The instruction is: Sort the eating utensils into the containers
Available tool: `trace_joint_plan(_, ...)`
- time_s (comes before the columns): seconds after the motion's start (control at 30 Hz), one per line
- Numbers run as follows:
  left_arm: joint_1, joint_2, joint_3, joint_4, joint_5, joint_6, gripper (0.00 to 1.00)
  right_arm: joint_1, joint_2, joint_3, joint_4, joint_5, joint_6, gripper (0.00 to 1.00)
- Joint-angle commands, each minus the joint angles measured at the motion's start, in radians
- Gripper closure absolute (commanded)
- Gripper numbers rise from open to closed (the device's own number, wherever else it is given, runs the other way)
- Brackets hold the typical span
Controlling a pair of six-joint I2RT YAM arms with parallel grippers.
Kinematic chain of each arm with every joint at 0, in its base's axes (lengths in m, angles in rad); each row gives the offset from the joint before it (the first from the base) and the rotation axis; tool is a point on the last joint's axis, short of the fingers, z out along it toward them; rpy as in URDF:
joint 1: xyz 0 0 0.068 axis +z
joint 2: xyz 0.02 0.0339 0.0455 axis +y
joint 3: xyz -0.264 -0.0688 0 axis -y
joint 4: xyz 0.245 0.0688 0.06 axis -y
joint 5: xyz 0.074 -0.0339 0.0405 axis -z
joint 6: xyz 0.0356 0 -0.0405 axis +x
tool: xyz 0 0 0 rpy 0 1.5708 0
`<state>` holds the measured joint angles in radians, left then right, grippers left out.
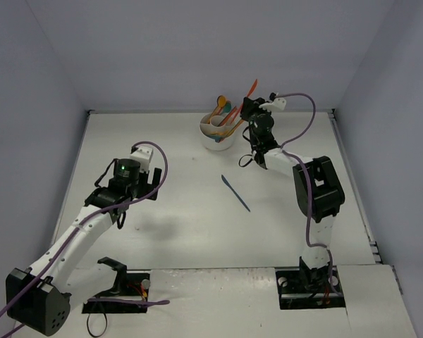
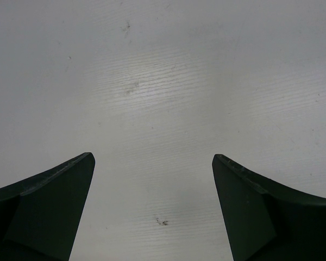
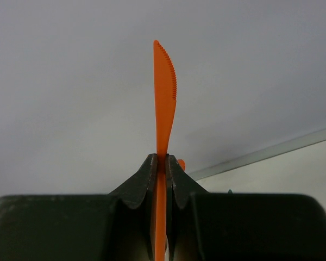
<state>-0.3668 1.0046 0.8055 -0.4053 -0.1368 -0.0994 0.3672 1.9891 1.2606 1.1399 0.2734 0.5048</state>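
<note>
A white round cup stands at the back of the table and holds several orange and teal utensils. Just right of the cup, my right gripper is shut on an orange knife whose serrated blade points up toward the back wall. One dark blue knife lies flat on the table's middle. My left gripper hangs open over bare table at the left, nothing between its fingers.
Grey walls close the table on three sides. A scuff mark shows on the table under the left gripper. Purple cables loop off both arms.
</note>
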Motion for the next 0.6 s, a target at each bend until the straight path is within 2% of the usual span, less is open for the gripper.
trace_joint_plan(0.0,-0.006,-0.003,0.009,0.048,-0.020,0.017,0.12,0.001,0.021,0.017,0.147,-0.014,0.035,1.00)
trace_joint_plan(0.57,-0.006,-0.003,0.008,0.049,-0.018,0.017,0.12,0.049,0.086,-0.058,0.269,0.006,0.049,1.00)
